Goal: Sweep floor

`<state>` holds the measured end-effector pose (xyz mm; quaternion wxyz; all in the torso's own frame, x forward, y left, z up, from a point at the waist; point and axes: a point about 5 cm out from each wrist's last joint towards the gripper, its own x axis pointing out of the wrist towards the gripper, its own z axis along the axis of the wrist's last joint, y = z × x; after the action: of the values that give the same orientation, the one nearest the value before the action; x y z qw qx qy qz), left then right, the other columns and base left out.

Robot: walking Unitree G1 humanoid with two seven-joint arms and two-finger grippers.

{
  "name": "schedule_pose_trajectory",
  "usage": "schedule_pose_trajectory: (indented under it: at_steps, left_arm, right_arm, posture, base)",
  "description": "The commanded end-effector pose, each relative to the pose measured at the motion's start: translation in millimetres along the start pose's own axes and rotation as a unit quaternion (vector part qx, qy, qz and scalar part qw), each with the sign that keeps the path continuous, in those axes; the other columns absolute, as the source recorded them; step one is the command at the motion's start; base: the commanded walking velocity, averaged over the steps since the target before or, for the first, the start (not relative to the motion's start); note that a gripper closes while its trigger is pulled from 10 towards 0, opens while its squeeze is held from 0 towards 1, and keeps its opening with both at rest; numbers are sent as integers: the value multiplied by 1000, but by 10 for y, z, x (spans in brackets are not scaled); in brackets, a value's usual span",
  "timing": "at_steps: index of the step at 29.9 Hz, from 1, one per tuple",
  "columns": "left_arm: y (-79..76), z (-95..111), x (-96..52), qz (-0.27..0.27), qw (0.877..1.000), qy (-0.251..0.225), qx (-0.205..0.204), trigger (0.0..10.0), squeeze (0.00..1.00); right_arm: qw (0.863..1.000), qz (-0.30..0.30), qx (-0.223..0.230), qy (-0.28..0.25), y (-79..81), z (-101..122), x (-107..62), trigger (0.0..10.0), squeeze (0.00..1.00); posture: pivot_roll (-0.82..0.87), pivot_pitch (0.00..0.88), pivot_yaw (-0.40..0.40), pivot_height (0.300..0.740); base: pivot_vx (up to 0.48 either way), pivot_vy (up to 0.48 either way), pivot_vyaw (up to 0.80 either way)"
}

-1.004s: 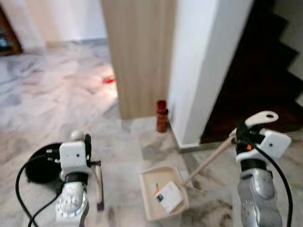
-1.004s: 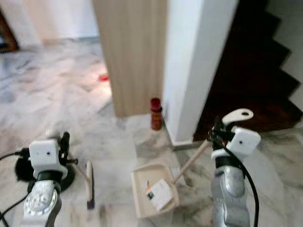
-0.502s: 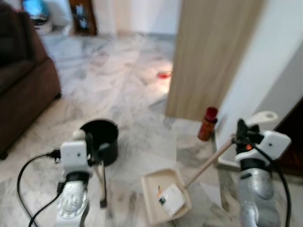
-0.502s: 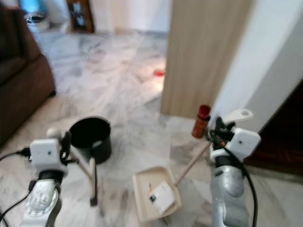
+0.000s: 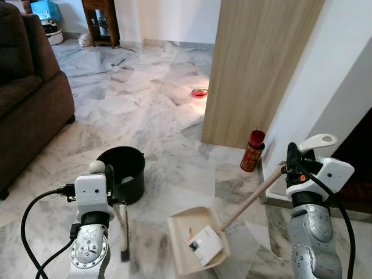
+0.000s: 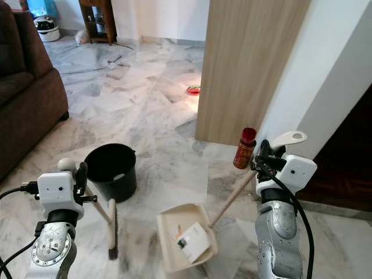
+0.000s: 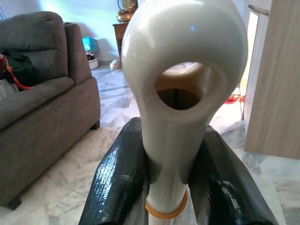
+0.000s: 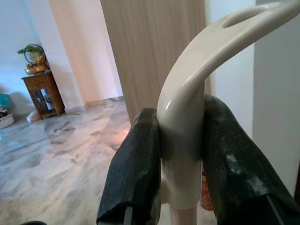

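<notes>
A cream dustpan [image 5: 181, 225] lies on the marble floor between my arms, with a white piece of paper [image 5: 203, 244] in it. Its long handle [image 5: 253, 197] slants up to my right gripper [image 5: 290, 165], which is shut on the curved cream grip [image 8: 182, 140]. My left gripper [image 5: 107, 174] is shut on the broom handle [image 7: 171, 154], just below its looped cream top. The broom's stick [image 5: 121, 218] runs down to a dark head [image 5: 124, 253] resting on the floor left of the dustpan.
A black bucket [image 5: 122, 174] stands just beyond the broom. A red bottle [image 5: 252, 151] sits at the foot of the wooden panel [image 5: 261, 64] and white wall. A brown sofa [image 5: 29, 87] is on the left. A small red object [image 5: 199, 92] lies farther off.
The camera has swung left and steadied: the dark stairwell slid out to the right, and the sofa and bucket came into view. Both grippers keep their holds.
</notes>
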<state>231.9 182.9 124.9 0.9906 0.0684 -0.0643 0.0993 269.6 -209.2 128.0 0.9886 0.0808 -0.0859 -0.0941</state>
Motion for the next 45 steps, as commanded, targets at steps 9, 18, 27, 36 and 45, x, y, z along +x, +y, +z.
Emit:
schedule_pose_trajectory:
  at_steps: [9, 18, 27, 36, 45]
  left_arm:
    - [18, 125, 29, 1, 1000, -30, 6, 10000, 0]
    - [10, 116, 28, -1, 1000, -29, 6, 10000, 0]
    - [-13, 107, 28, -7, 1000, -30, 5, 10000, 0]
    - [-16, 121, 32, -7, 999, -34, 3, 10000, 0]
    - [-12, 116, 36, -9, 999, -32, 10, 10000, 0]
  right_arm:
    - [1000, 9, 2, -21, 43, 77, 23, 10000, 0]
    - [1000, 8, 15, -17, 50, 67, 38, 10000, 0]
    - [999, 16, 29, -30, 122, 130, 87, 10000, 0]
    - [998, 27, 32, -42, 167, 193, 122, 10000, 0]
    - [998, 39, 22, -51, 209, 244, 147, 10000, 0]
  posture:
    - [116, 4, -29, 740]
    - [116, 1, -30, 740]
    - [118, 0, -30, 740]
    - [120, 0, -33, 740]
    - [121, 0, -33, 740]
  base:
    - [0, 0, 774]
    - [0, 0, 178]
    - [0, 0, 0]
    - [0, 0, 0]
    - [0, 0, 89]
